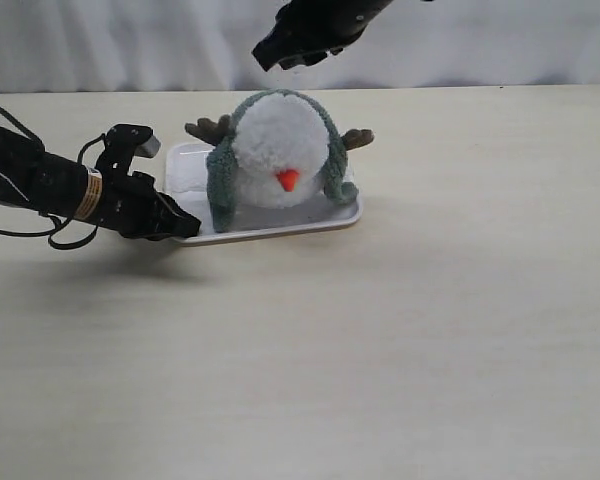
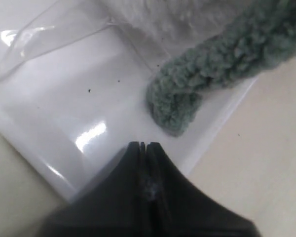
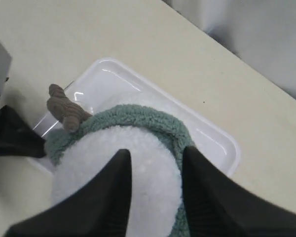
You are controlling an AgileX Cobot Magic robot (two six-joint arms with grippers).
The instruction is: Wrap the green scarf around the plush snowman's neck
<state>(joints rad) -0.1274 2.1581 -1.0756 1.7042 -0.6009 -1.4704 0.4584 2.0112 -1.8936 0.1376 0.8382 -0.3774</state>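
Observation:
The plush snowman (image 1: 280, 150) lies on a white tray (image 1: 270, 228), its head with the orange nose (image 1: 288, 180) facing the camera. The green scarf (image 1: 220, 180) arches over the head from behind, one end hanging down each side onto the tray. My left gripper (image 1: 188, 228) is shut and empty at the tray's front left corner, a short way from the scarf's left end (image 2: 175, 106). My right gripper (image 1: 292, 58) hovers open above the snowman (image 3: 138, 173), with the white head between its fingers in the right wrist view. The neck is hidden.
A brown twig arm (image 1: 208, 128) sticks out left of the snowman and another (image 1: 358, 138) to the right. The tray's rim (image 3: 222, 143) surrounds the toy. A pale curtain (image 1: 500, 40) closes off the back of the beige table (image 1: 380, 350).

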